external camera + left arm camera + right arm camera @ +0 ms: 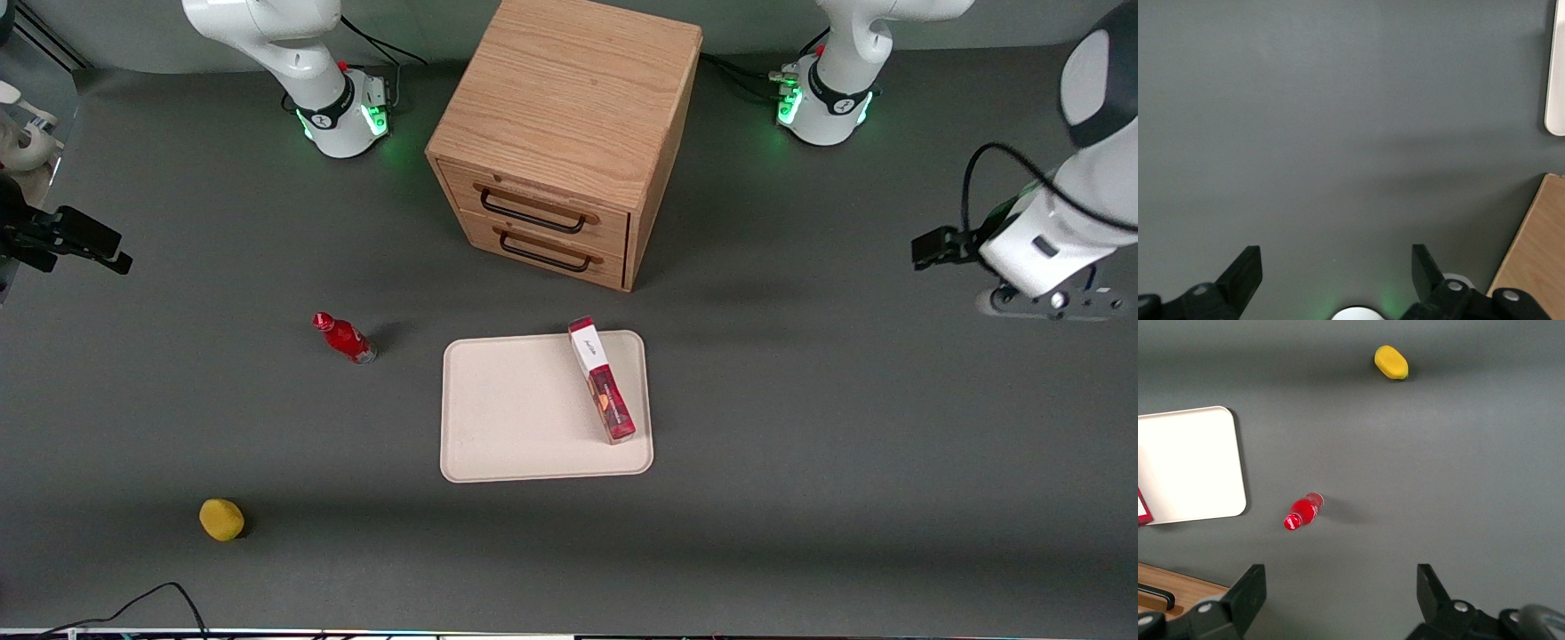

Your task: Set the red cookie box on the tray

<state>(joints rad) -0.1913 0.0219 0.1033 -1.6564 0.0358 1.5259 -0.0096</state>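
The red cookie box (602,380) lies on the cream tray (516,418), along the tray's edge toward the working arm's end, its white end panel pointing toward the cabinet. A sliver of the box (1141,507) and the tray (1191,463) show in the right wrist view. My left gripper (925,249) is high above bare table at the working arm's end, well away from the tray. In the left wrist view the gripper (1336,257) is open and empty over grey table, with only a corner of the tray (1557,80) showing.
A wooden two-drawer cabinet (564,133) stands farther from the front camera than the tray; its edge shows in the left wrist view (1535,253). A small red bottle (345,339) and a yellow object (221,519) lie toward the parked arm's end.
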